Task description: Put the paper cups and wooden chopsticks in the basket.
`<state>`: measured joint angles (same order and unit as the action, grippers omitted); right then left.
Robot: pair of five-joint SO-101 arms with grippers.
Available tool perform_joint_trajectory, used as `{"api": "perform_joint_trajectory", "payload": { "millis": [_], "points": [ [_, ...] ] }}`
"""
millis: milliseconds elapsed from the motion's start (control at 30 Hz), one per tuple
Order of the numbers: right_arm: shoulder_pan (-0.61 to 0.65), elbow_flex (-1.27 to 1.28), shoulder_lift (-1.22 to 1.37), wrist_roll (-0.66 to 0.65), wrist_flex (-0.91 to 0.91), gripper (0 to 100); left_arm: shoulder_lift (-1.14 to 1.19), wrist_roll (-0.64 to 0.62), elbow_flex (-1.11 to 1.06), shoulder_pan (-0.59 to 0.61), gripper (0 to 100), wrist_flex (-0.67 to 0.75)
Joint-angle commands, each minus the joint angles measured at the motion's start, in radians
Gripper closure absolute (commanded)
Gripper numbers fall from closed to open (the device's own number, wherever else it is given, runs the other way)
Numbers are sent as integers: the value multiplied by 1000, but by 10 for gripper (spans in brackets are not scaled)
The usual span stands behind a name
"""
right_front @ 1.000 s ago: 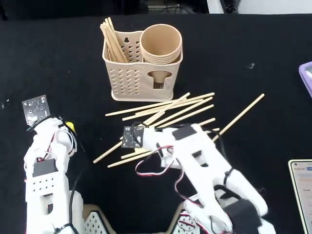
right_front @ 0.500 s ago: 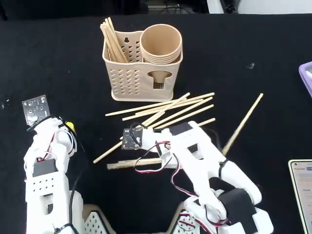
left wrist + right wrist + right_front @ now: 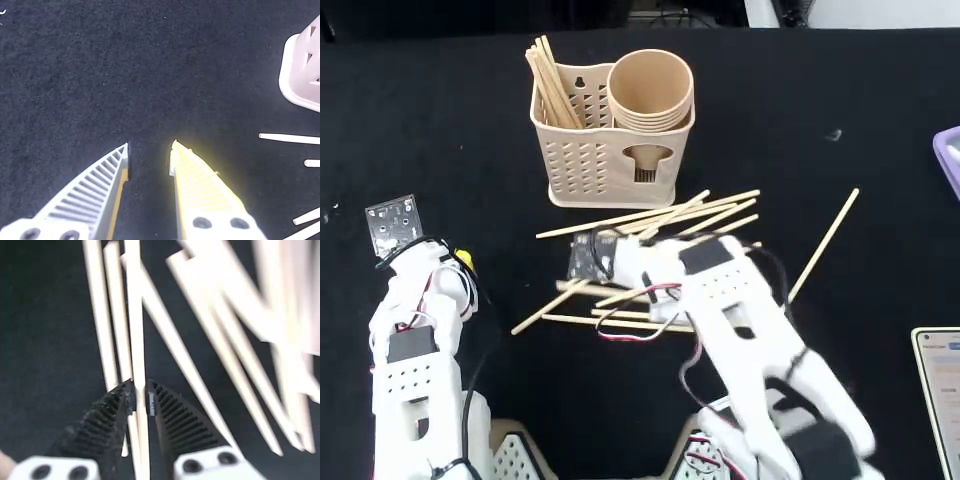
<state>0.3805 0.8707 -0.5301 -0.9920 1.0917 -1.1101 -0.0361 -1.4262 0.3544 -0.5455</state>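
The beige basket [image 3: 610, 150] stands at the back of the black table, with stacked paper cups [image 3: 650, 90] and several wooden chopsticks [image 3: 552, 80] inside. Loose chopsticks [image 3: 660, 218] lie fanned in front of it. My right arm [image 3: 720, 290] lies over this pile. In the right wrist view my right gripper [image 3: 140, 390] is shut on a chopstick [image 3: 135, 315] that runs between its black fingers, with more chopsticks [image 3: 220, 350] beside it. My left gripper [image 3: 150, 150] stands open over bare cloth at the front left, near the basket's corner [image 3: 302, 75].
A single chopstick [image 3: 823, 245] lies apart at the right of the pile. A purple object [image 3: 950, 155] and a phone [image 3: 938, 385] sit at the table's right edge. The left arm [image 3: 415, 340] takes up the front left.
My right arm has moved toward the basket and turned, dragging chopsticks under it into new angles. The lone chopstick at the right swung steeper. The left arm has not moved.
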Motion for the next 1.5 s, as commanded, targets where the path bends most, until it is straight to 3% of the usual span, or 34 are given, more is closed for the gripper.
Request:
{"api": "perform_joint_trajectory", "payload": {
  "millis": [0,167,400,667,900,1200,1333,1467],
  "points": [
    [-12,-65,-206,83,15,988,-15,8,10,1,859,17],
    [43,62,-280,86,12,988,-15,8,12,1,859,17],
    [17,298,-81,112,-321,988,-15,8,10,1,859,17],
    [3,162,249,115,-322,982,-15,8,10,1,859,17],
    [6,77,351,112,-224,825,-15,8,10,1,859,17],
    [6,81,354,109,-221,884,-15,8,10,1,859,17],
    [6,82,355,114,-221,993,-15,8,10,1,859,17],
    [-2,97,335,115,-227,987,-15,8,10,1,859,17]
  ]
}}
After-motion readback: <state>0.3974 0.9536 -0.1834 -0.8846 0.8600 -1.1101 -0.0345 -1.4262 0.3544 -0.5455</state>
